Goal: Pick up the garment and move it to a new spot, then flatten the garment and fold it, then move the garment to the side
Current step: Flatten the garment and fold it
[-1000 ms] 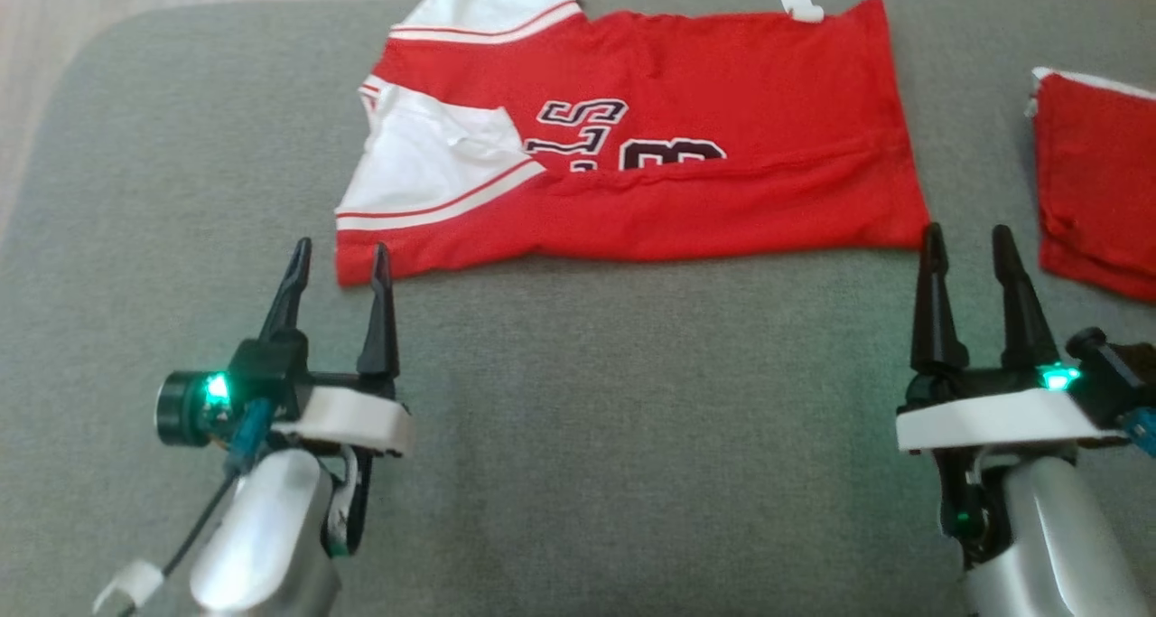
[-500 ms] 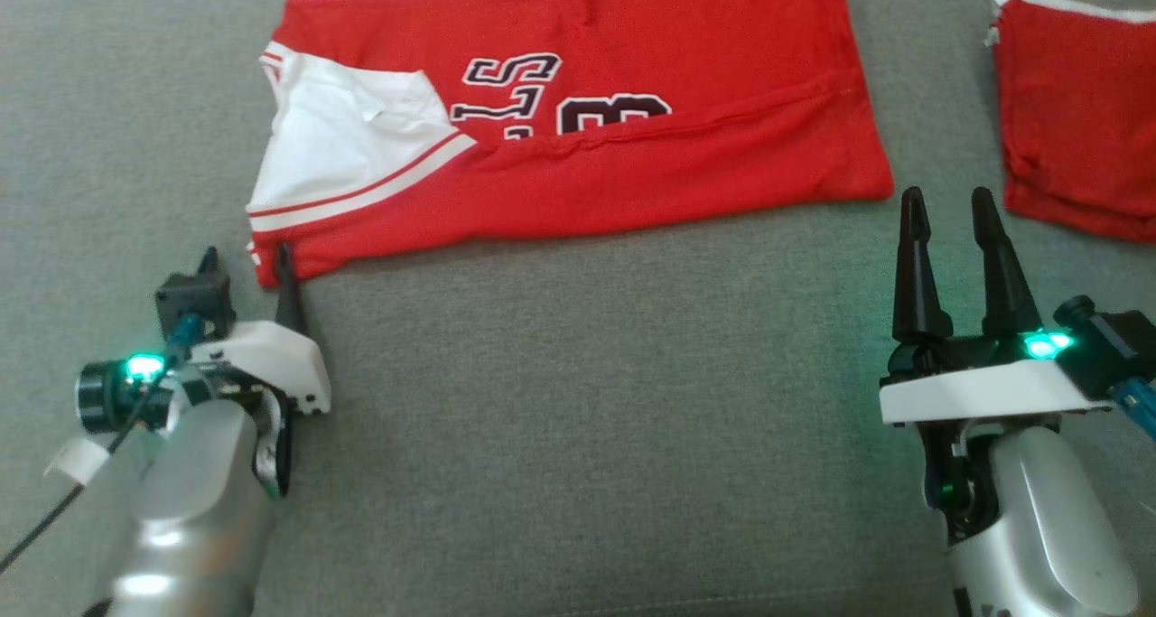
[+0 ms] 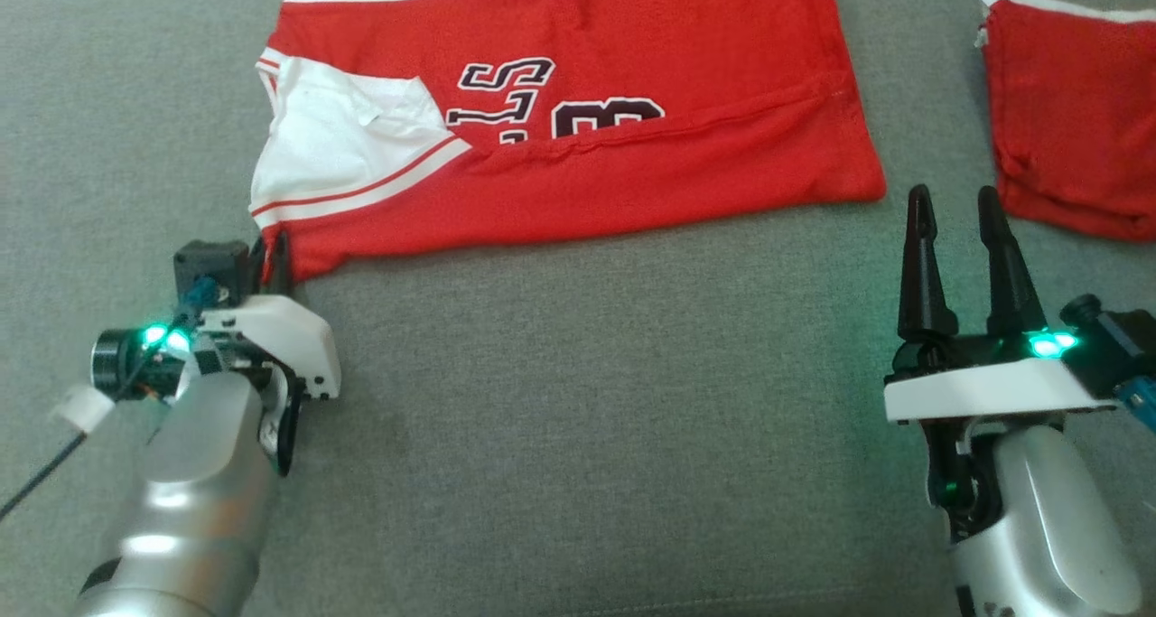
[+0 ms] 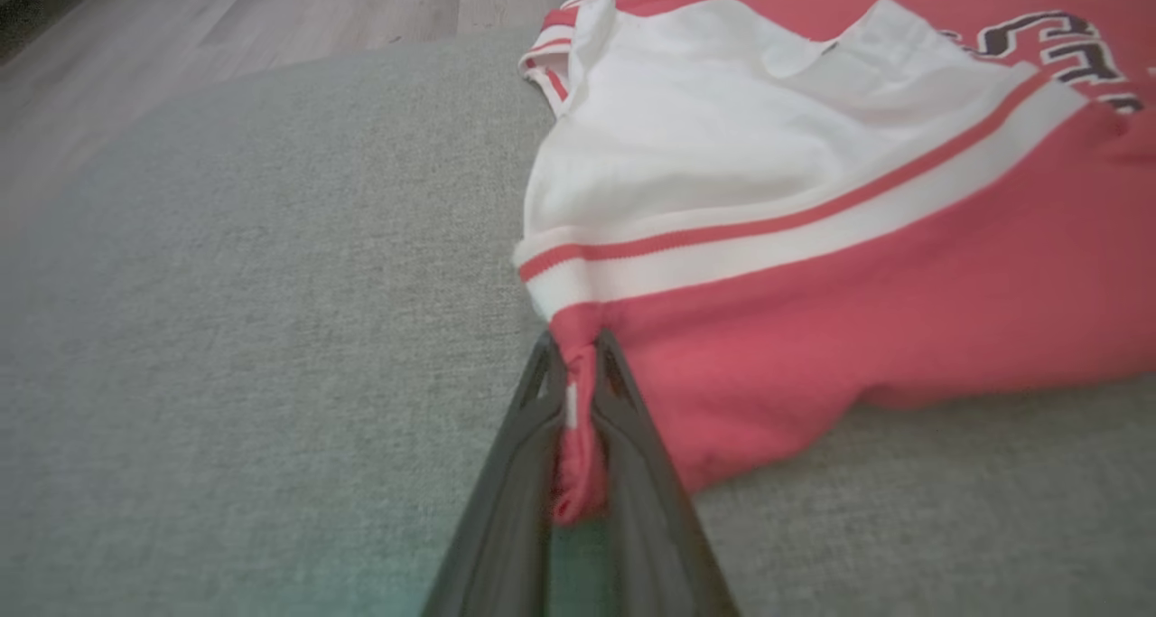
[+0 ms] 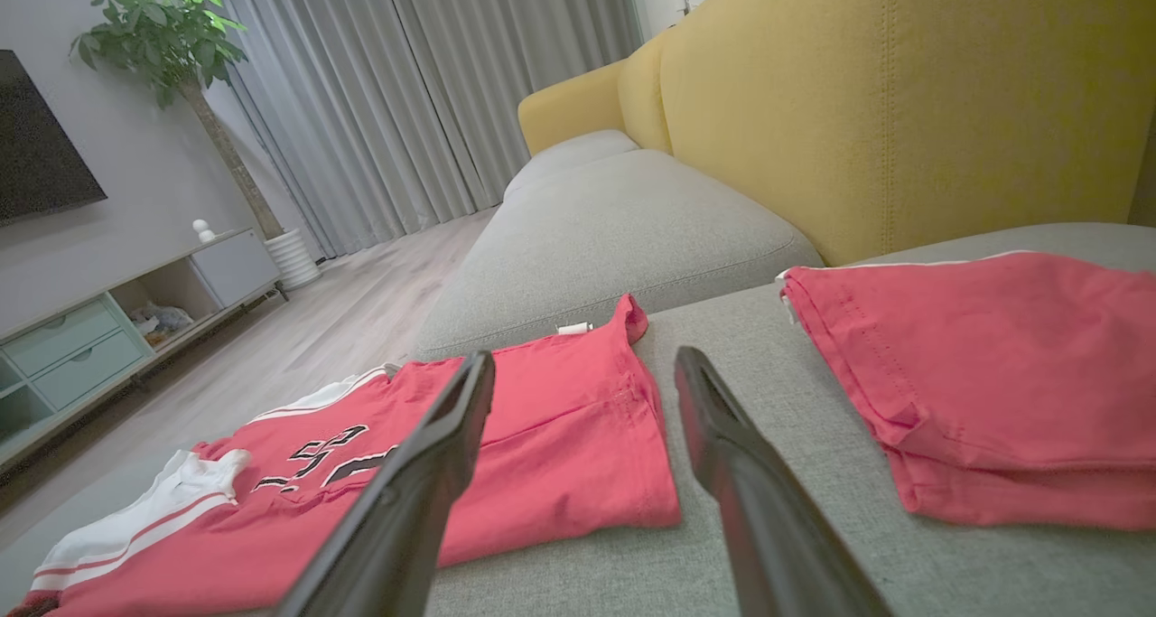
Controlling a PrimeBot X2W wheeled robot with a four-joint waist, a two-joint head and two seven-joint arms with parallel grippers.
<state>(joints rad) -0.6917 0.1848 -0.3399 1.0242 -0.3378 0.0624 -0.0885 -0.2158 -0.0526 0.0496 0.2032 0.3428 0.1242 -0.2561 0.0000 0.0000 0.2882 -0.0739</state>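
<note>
At the near corner of the garment (image 3: 632, 174), the left gripper (image 3: 269, 263) was clamped on it; the right gripper (image 3: 953, 203) (wide open, empty) likely needed the opposite corner — for level lifting.

Grey sofa cushion (image 3: 587, 436), red-and-white jersey (image 3: 650, 174) spread on it, folded red garment (image 3: 1070, 120)

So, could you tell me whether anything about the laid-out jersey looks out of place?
Yes: on the jersey, the near edge is folded up over the lower half of the lettering, and the white sleeve lies creased.
</note>
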